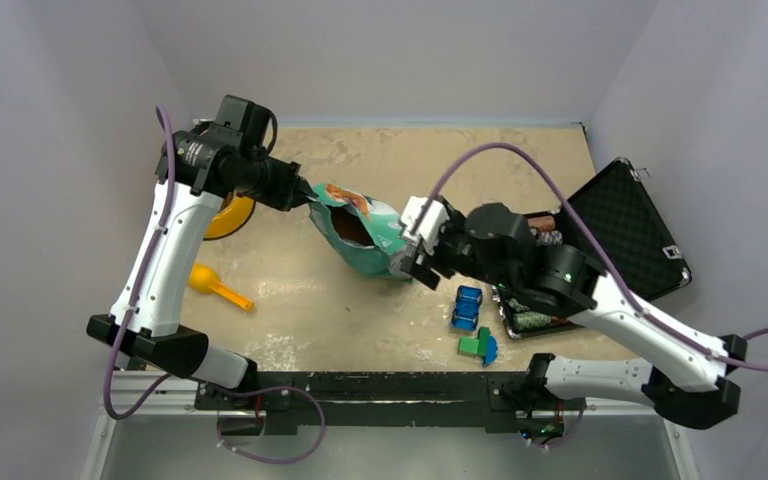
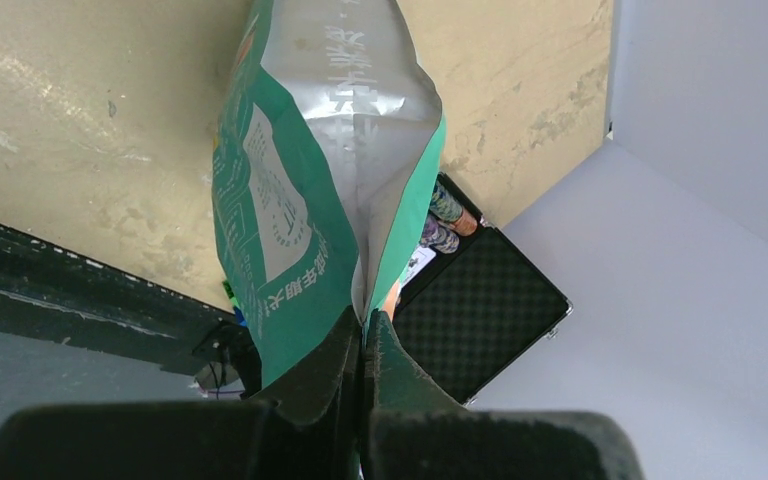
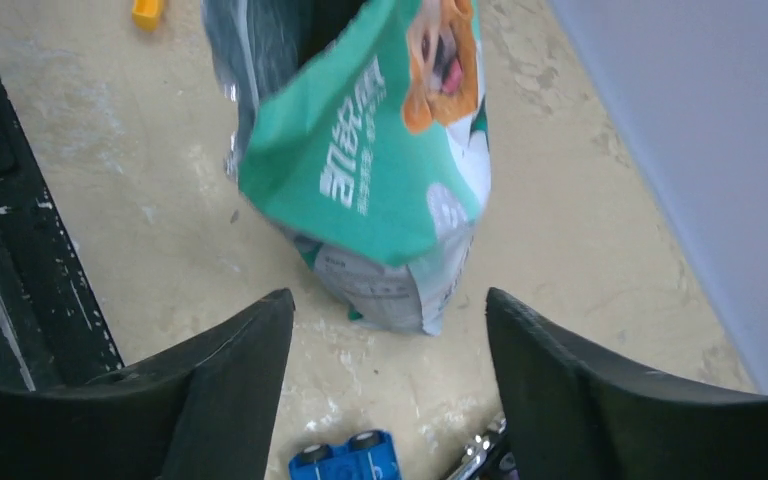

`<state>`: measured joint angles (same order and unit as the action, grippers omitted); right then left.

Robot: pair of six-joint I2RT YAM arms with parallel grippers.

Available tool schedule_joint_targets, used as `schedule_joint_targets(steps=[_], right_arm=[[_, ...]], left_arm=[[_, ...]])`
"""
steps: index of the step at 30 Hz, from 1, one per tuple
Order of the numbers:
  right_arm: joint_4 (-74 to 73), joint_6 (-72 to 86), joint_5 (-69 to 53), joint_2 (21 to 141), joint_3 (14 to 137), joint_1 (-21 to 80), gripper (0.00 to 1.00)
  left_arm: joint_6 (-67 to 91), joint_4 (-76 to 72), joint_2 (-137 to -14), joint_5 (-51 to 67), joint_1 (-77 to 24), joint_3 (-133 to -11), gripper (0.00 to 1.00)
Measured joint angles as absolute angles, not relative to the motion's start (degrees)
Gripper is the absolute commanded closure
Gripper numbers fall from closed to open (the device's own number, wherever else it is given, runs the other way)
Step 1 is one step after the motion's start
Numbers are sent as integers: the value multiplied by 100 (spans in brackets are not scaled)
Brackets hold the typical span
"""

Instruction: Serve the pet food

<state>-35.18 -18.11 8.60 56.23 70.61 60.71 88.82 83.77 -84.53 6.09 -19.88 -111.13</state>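
At table centre, pet food bag (image 1: 365,232) pinched in left jaws.

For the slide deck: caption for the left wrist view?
Left hand pinches the teal pet food bag by its edge.

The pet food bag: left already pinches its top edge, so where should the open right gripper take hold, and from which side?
Probably the free rim of the pet food bag on the right gripper's own side, opposite the left gripper. The mouth gapes open and the bag stands upright, so pinching the thin wall should give a firmer hold than the bulging body.
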Motion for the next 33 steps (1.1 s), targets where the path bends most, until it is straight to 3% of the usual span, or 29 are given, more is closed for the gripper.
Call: schedule_joint_targets(steps=[5,11,15,20,22,24,25,26,27,28,33], right_arm=[[-3916,-1330,360,6733,8337,6071,15],[-3951,-854,-99,7190,9343,6134,11],[-3966,-792,60,7937,10280,6182,9],[-3922,-904,801,8628,10409,6228,8],[-3905,-1052,1133,8853,10412,6233,12],[-3903,-1223,1422,9050,10412,6237,21],[-3903,-1302,1549,9111,10412,6237,35],[-3894,-1374,1686,9153,10412,6248,58],[-3887,-1461,1813,9166,10412,6265,90],[-3876,-1557,2018,9170,10414,6302,100],[-3830,-1968,2777,9164,10372,6600,100]], left_arm=[[9100,8366,-8377,650,-1988,-11024,100],[9273,8632,-8683,781,-1990,-11537,100],[9489,8652,-8954,838,-1990,-11878,100],[9699,8702,-9017,882,-1990,-11961,100],[9721,8764,-9024,891,-1990,-11981,100],[9762,8840,-9024,902,-1990,-11992,100],[9789,8862,-9024,906,-1990,-11996,100],[9800,8890,-9024,906,-1990,-12011,100],[9802,8906,-9024,904,-1990,-12016,100],[9802,8932,-9024,899,-1990,-12038,100],[9776,9115,-9048,834,-2008,-12296,100]])
